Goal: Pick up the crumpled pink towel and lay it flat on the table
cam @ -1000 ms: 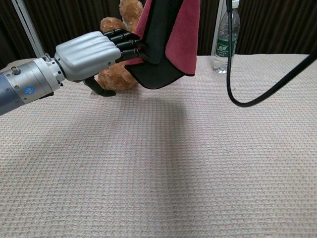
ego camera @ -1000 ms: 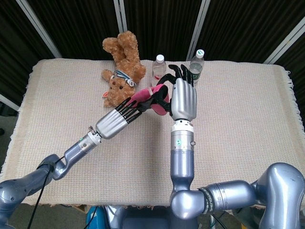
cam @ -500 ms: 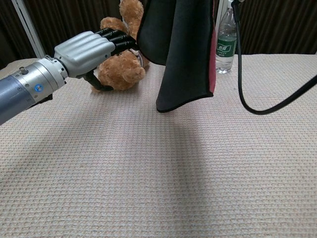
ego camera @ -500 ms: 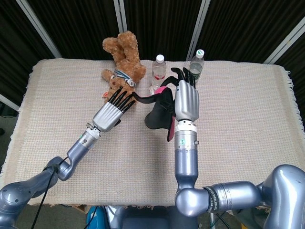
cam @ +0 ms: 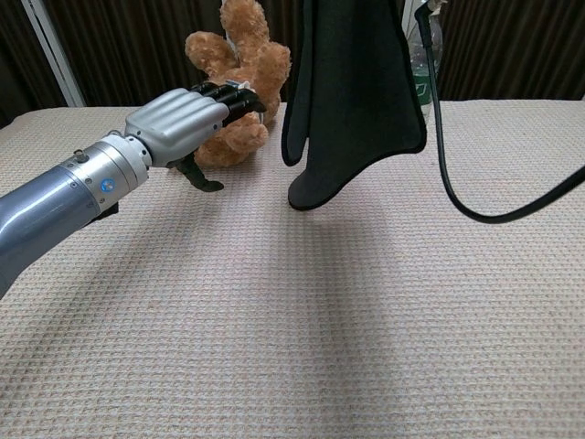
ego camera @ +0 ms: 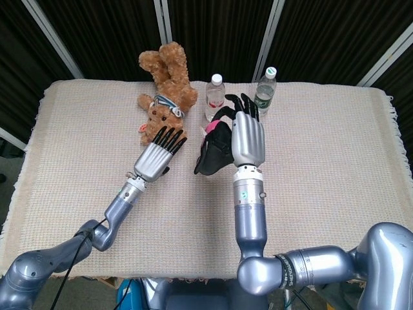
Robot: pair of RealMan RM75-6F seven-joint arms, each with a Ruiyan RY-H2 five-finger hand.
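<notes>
The table (ego camera: 335, 155), under its woven cream cover, is the surface I must lay the cloth on, and the bare stretch in front of my arms looks the best place for it. Above it my right hand (ego camera: 248, 132) is raised, fingers forward, and holds the pink towel (ego camera: 213, 150) by its upper part, so that it hangs clear of the table, dark side showing and only a sliver of pink at the top. My left hand (ego camera: 157, 154) hovers just beside the towel, empty, fingers extended and slightly apart, touching nothing.

To do this step well, I judge that I should take a free lower corner with my left hand, draw the two hands apart until the cloth is taut, then lower it so the bottom edge meets the table first and the rest rolls down without folds. I should keep clear of the teddy bear (ego camera: 166, 90) and the two bottles (ego camera: 213, 95) behind.

The chest view shows the towel's hanging tip (cam: 306, 197) off the table, which the head view cannot settle. The head view alone shows my right hand's hold; in the chest view only its cable (cam: 457, 197) appears.
</notes>
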